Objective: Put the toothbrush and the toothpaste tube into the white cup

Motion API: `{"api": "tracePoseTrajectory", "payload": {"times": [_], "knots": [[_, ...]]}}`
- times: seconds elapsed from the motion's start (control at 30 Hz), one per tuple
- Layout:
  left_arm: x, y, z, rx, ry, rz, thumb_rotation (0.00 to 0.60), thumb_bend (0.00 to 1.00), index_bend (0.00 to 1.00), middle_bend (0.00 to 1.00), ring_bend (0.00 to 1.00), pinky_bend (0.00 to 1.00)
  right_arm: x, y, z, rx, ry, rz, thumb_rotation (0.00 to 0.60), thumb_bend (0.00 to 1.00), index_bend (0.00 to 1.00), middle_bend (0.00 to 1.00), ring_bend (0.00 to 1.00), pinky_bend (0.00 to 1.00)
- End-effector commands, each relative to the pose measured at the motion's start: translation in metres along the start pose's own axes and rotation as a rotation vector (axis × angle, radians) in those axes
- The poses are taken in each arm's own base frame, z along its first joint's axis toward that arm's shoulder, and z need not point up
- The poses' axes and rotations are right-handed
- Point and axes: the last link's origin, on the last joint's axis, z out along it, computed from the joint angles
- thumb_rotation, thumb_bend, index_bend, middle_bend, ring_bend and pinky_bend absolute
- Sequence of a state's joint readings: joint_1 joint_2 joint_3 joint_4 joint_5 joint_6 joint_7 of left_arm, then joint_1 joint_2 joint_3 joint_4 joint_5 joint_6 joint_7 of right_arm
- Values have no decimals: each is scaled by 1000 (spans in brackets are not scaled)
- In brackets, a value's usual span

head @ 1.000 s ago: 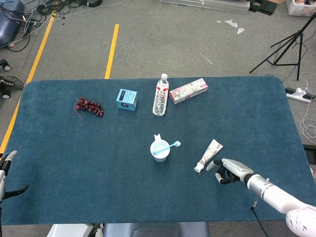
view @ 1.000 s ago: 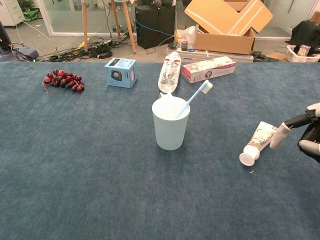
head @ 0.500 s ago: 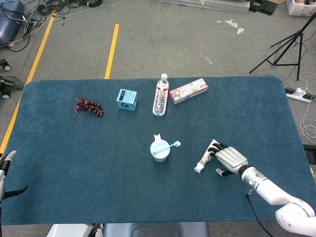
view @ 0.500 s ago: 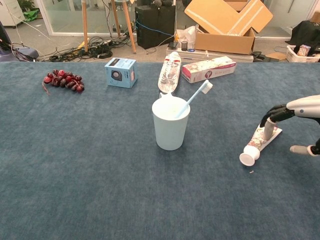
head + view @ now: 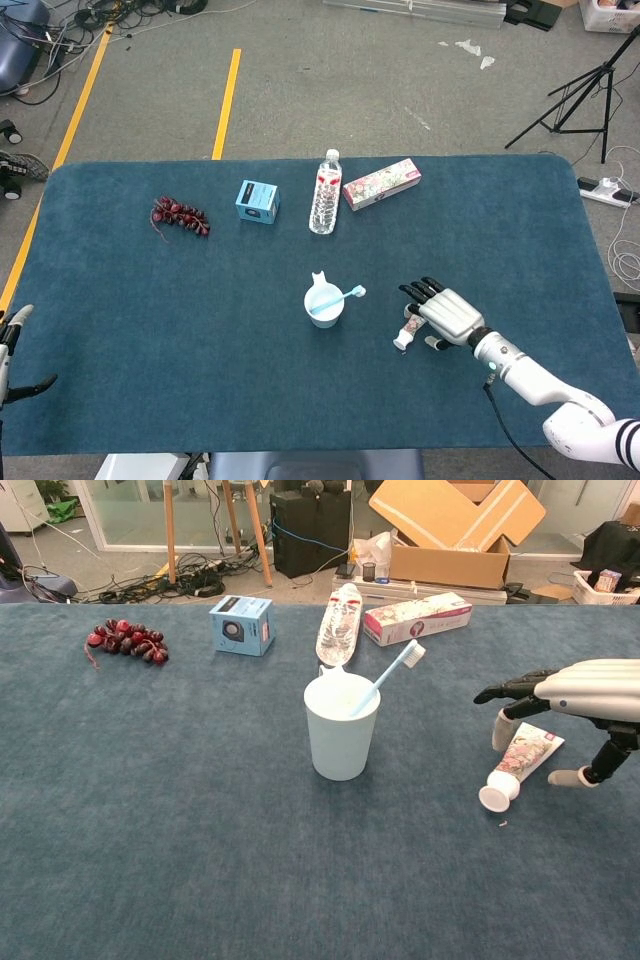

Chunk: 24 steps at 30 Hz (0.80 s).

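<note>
Toothpaste (image 5: 521,763) lay on the table (image 5: 150,320) right of the cup (image 5: 341,727), which already held the toothbrush (image 5: 392,674); the right hand (image 5: 572,700) hovered over it, fingers spread, nothing held. Next, I judge: close around the tube and lift

A matt, napped dark-blue cloth table cover (image 5: 150,830); a smooth white plastic cup (image 5: 341,730); a clear glossy plastic water bottle (image 5: 325,192); the right hand (image 5: 447,314) with a satin silver shell.
</note>
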<state>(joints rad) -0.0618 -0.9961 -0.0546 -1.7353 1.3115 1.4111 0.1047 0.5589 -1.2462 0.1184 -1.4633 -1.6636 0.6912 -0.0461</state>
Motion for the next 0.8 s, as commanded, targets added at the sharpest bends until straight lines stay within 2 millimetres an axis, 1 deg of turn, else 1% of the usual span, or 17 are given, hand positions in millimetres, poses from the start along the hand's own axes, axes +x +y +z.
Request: {"api": "tracePoseTrajectory", "payload": {"times": [0.03,0.8], "knots": [[0,0,0,1,0,0,600,0,88,166,72,205,-4,-2,5,18,12,-43,600,212,346,18,0,36],[2,0,-1,0,2,-8,600,0,88,166,72,206,-21,-3,23,31,39,-116,600,213,348,6,0,35]]}}
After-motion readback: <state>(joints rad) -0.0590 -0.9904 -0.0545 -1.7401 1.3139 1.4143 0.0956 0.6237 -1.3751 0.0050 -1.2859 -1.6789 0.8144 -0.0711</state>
